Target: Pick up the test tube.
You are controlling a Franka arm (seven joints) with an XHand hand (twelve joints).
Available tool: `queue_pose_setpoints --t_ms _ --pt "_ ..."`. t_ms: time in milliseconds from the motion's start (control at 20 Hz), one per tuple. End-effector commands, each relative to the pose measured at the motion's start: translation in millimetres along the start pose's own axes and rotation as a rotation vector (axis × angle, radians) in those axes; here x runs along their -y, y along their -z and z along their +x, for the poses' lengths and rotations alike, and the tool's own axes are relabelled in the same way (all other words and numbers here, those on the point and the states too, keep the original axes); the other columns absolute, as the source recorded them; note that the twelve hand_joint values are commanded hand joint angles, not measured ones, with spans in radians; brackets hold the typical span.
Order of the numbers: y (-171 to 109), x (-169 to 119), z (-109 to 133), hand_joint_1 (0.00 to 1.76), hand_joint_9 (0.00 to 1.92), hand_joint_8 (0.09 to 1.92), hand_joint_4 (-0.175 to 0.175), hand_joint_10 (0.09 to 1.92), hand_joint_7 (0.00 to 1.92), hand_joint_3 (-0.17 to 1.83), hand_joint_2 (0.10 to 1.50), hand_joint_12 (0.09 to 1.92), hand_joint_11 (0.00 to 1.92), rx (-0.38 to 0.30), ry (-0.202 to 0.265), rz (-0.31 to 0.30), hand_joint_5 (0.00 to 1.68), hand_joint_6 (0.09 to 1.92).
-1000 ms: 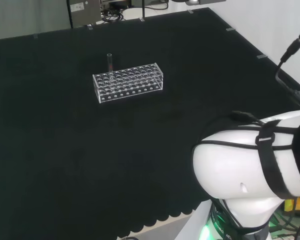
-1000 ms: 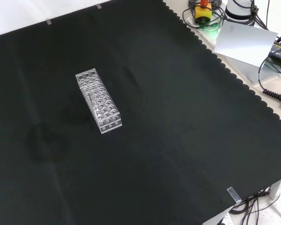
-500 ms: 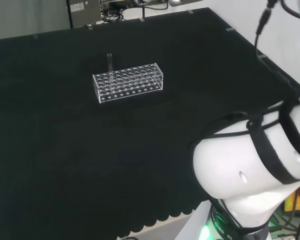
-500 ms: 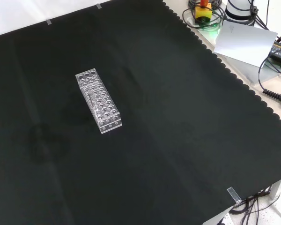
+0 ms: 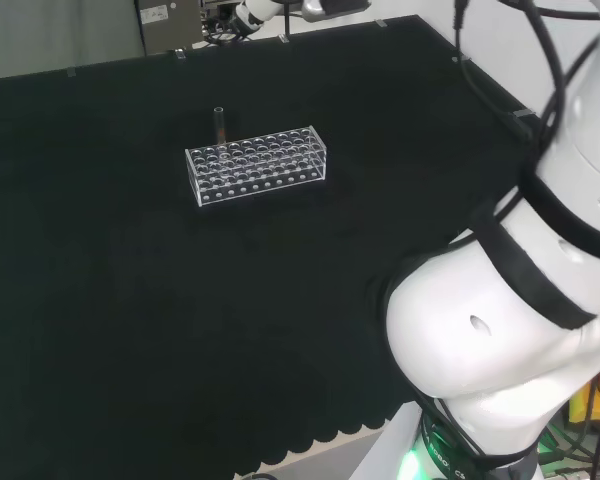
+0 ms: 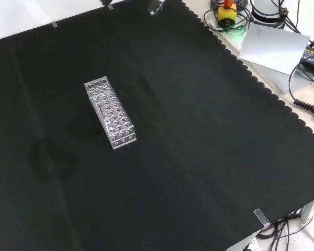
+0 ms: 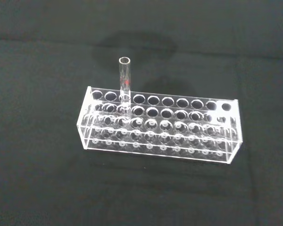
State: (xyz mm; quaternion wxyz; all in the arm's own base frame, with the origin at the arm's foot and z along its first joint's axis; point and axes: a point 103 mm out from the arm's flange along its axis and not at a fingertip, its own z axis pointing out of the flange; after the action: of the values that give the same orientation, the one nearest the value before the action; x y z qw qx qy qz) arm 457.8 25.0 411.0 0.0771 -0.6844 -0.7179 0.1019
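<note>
The test tube (image 7: 124,84) is being kept upright by the clear rack (image 7: 158,126), seated in a hole near one end, left of centre in the wrist view. Against the earlier head view, the arm's white links (image 5: 540,300) are being swung higher. The fingers' state cannot be told.

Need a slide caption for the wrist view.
Single clear glass test tube standing upright in a clear plastic multi-hole rack on black cloth.
</note>
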Motion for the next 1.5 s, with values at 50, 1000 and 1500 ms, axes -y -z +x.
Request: queue_pose_setpoints --t_ms 50,1000,1500 --pt "-5.1 -61.5 6.8 0.62 0.05 0.87 -0.076 0.99 0.10 0.36 0.83 1.64 0.06 -0.062 0.039 0.023 0.21 0.09" --pt "-55.4 -151.2 32.7 0.72 0.36 0.89 -0.114 0.91 0.48 0.37 0.81 1.58 0.19 -0.002 0.075 0.141 0.40 0.09" --pt "-93.4 -175.3 39.0 0.74 0.39 0.89 -0.119 0.90 0.52 0.38 0.81 1.58 0.20 0.046 0.090 0.248 0.44 0.09"
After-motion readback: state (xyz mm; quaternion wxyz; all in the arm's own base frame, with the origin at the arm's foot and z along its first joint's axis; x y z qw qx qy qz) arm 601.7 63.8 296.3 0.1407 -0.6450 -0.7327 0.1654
